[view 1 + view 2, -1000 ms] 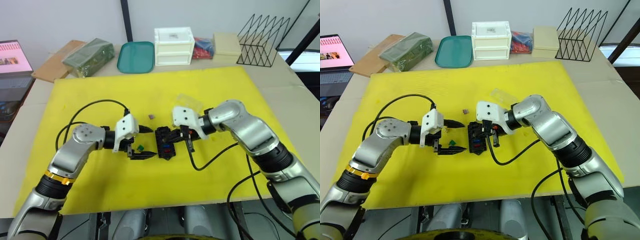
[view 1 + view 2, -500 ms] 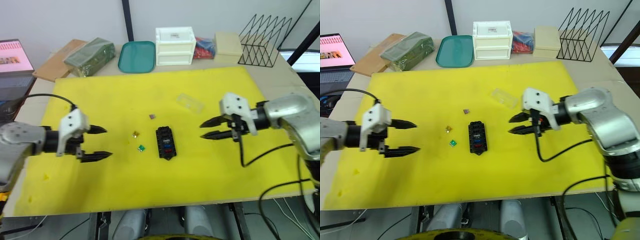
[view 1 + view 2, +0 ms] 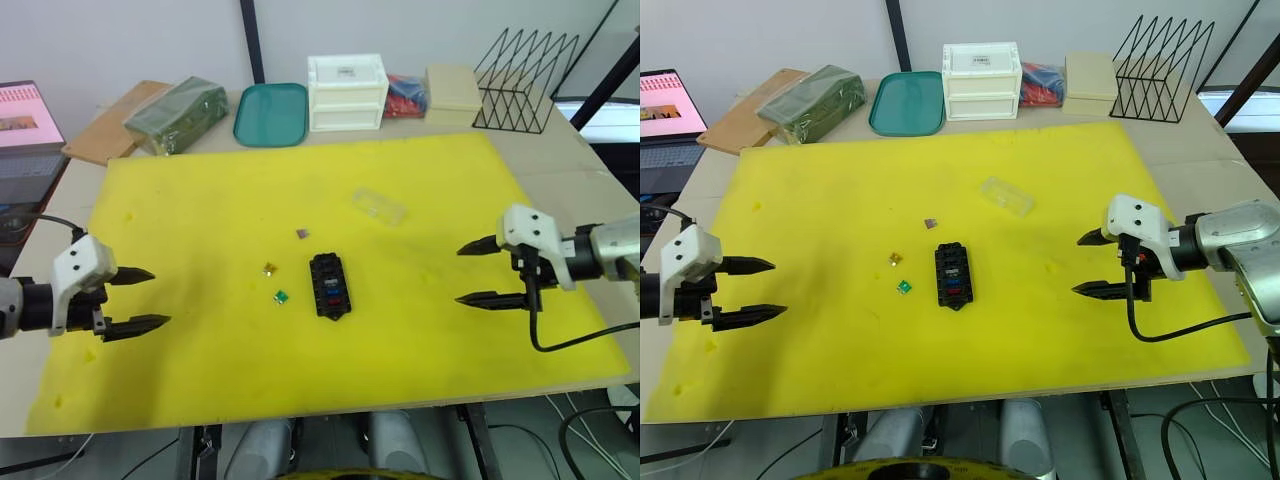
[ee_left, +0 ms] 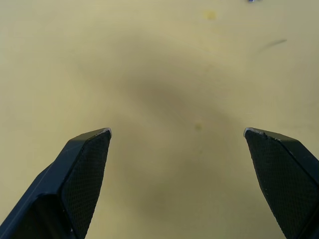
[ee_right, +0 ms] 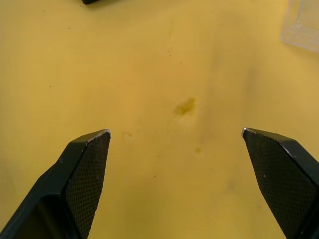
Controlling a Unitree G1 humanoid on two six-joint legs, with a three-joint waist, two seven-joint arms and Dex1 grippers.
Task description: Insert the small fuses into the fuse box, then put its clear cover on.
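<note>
The black fuse box [image 3: 329,284] lies in the middle of the yellow mat [image 3: 200,200], with red and blue fuses seated in its slots. Three small fuses lie loose just left of it: an amber one [image 3: 269,268], a green one [image 3: 282,296] and a purplish one [image 3: 303,233]. The clear cover [image 3: 379,205] rests on the mat behind and right of the box; its corner [image 5: 304,25] also shows in the right wrist view. My left gripper [image 3: 160,297] hovers open and empty near the mat's left edge. My right gripper [image 3: 459,274] is open and empty, well right of the box.
Along the table's back edge stand a green packet [image 3: 178,112], a teal tray [image 3: 272,113], a white drawer unit [image 3: 348,92], a beige box [image 3: 453,87] and a black wire rack [image 3: 525,80]. A laptop [image 3: 30,125] sits off the far left.
Both arms have drawn away from the fuse box, the left one leftward and the right one rightward. The right gripper went from shut to open. The box and loose fuses stay put.
</note>
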